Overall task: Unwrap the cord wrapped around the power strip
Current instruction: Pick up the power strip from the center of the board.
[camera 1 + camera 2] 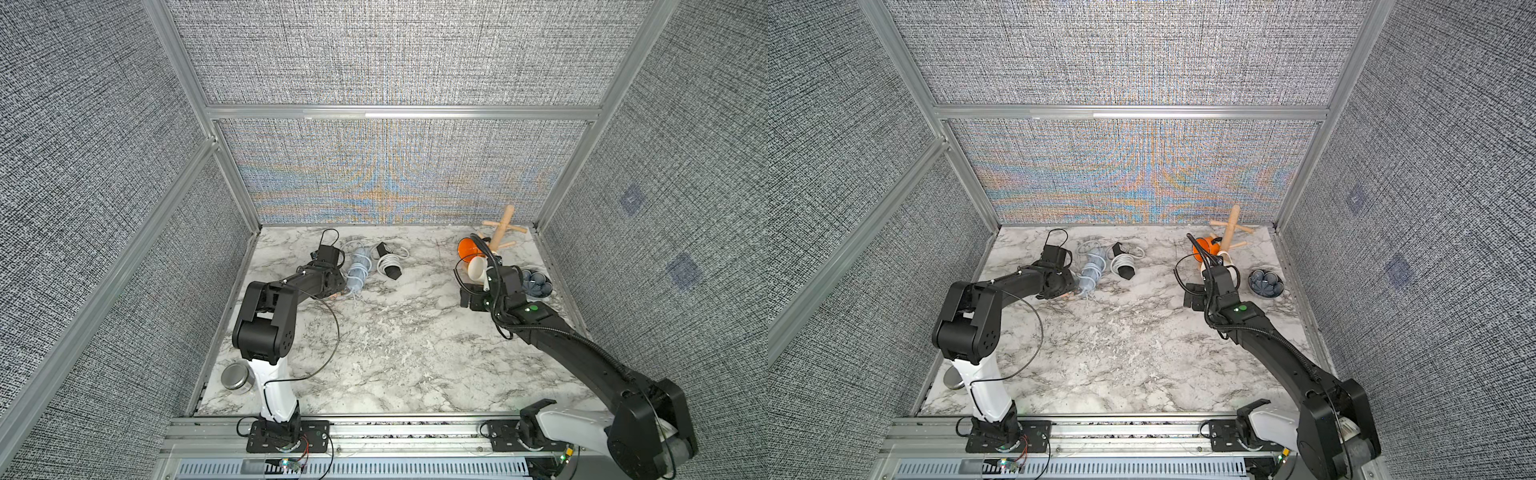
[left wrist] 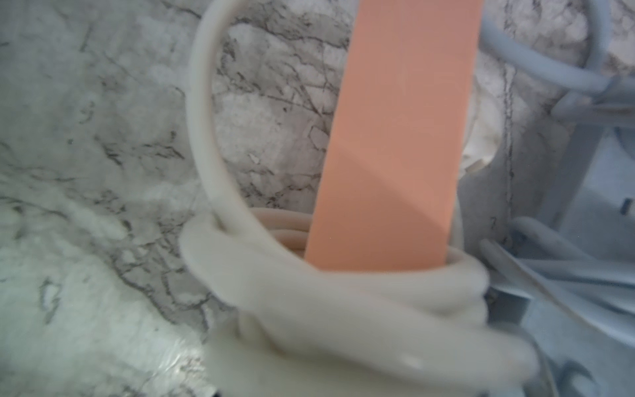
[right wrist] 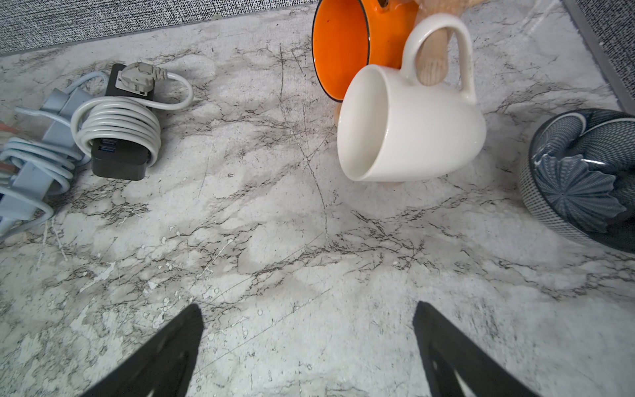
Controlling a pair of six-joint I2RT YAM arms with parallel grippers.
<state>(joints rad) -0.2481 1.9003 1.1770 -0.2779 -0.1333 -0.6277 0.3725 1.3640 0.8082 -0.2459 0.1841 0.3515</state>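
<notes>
left gripper (image 1: 343, 293): at smooth pale cord (image 2: 343, 302) coiled round orange-pink plastic power strip (image 3: 31, 175), we cannot tell grip | right gripper (image 3: 307, 309): spread wide, empty

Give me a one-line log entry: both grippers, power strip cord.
left gripper: at orange-pink power strip, grip unclear | right gripper: open, empty | cord: wrapped

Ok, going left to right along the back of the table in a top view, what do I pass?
In order: blue power strip → black power strip → orange mug → bowl. Skipped for overlap: white mug, wooden rack.
</notes>
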